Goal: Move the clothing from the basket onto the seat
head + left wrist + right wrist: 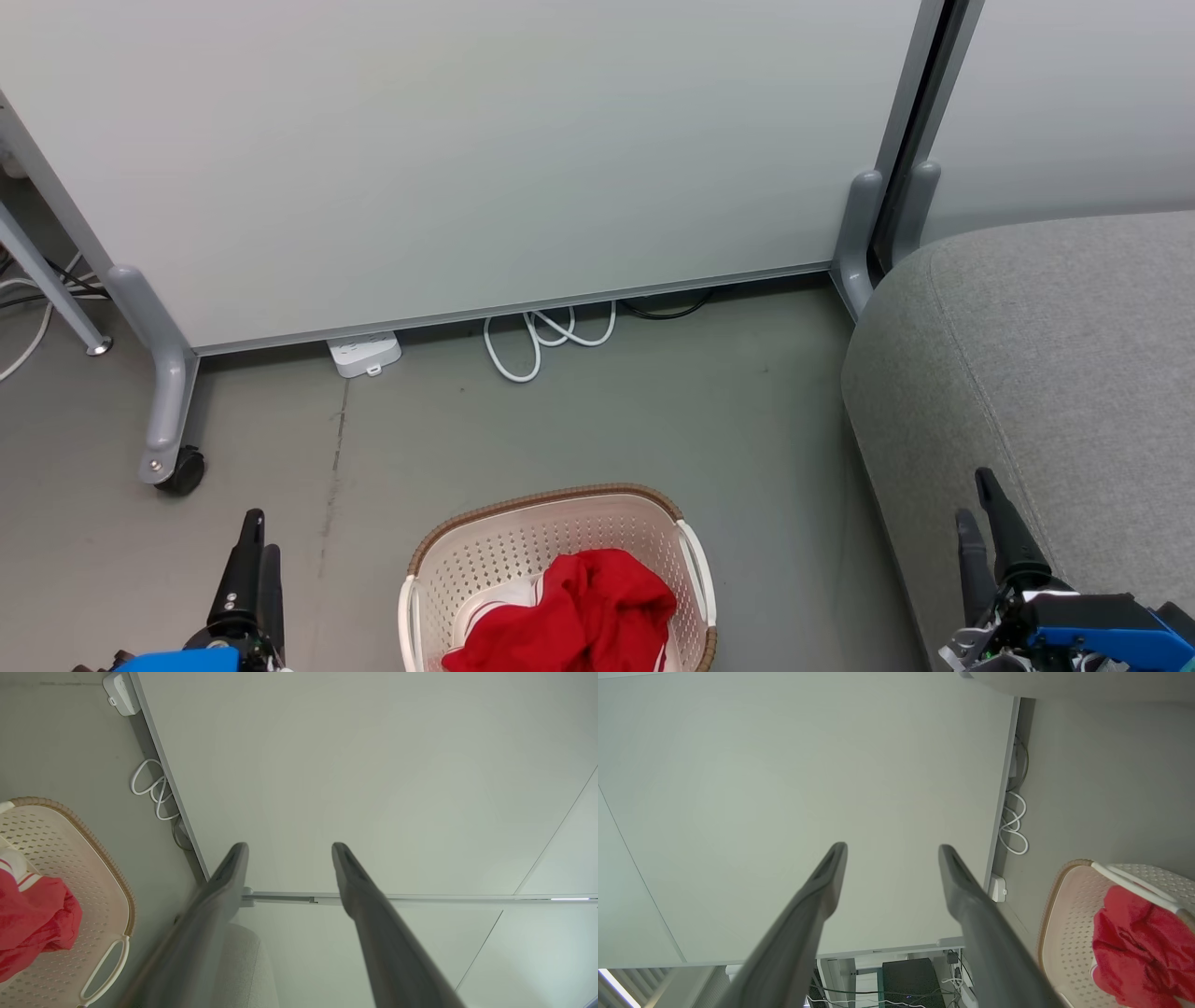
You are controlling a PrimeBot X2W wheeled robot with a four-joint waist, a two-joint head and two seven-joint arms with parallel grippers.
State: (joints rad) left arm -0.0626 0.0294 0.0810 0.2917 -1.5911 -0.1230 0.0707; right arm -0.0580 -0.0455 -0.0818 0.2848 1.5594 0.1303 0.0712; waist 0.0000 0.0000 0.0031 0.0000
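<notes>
The red clothing (579, 611) lies bunched in the basket (523, 551), between the left jaws and the right jaws. Both stand wide open, holding nothing. The grey seat (1055, 373) is by the right jaws.

**Hidden, cropped, unresolved**

Head view: near side of the basket (551, 496) is cut by the bottom edge. So is the lower part of the clothing (583, 611), a single bunched red heap whose folds hide how many garments there are. The seat (1046, 373) runs out past the right and bottom edges. On the left gripper (262, 529) and right gripper (972, 493) the wrists are cropped at the bottom and the left gripper's fingers overlap, so its gap is unreadable here. Both ends of the white cable (546, 341) are hidden under the panel (467, 168).

Right wrist view: dark box (908, 982) too small to identify.

Left wrist view: nearer finger (201, 924) blurred
</notes>
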